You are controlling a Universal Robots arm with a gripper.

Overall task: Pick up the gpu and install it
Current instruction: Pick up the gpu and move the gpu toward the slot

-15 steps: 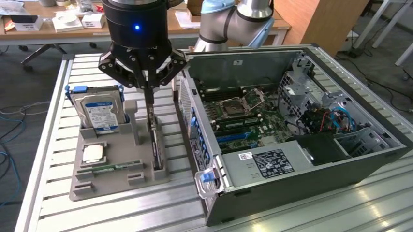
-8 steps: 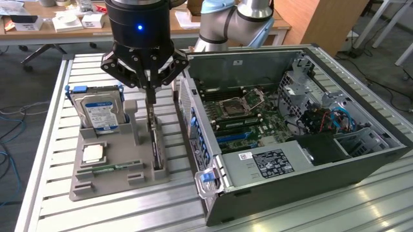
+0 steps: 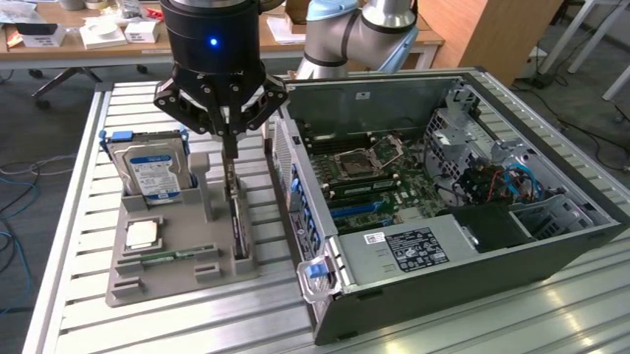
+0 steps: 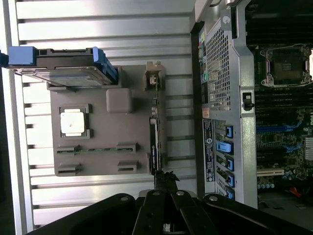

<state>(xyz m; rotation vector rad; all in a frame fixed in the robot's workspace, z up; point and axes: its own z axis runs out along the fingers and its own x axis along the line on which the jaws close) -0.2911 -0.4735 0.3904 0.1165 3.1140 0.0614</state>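
Observation:
The gpu point(image 3: 237, 221) is a thin dark card standing on edge in the slot along one side of the grey holder tray point(image 3: 167, 284); the wrist view has the gpu point(image 4: 153, 142) as a narrow dark strip in the tray point(image 4: 98, 161). My gripper point(image 3: 229, 158) hangs over that slot with its fingers shut together and pointing down at the card. In the wrist view the gripper point(image 4: 165, 177) lines up with one end of the card. Whether the tips touch the card I cannot tell; the card sits in its slot.
On the same tray stand a silver hard drive point(image 3: 153, 169) in a blue bracket, a square processor point(image 3: 144, 234) and a slim green memory stick point(image 3: 177, 256). The open computer case point(image 3: 551, 243) lies at the exterior view's right, its motherboard point(image 3: 374, 177) and blue slots exposed.

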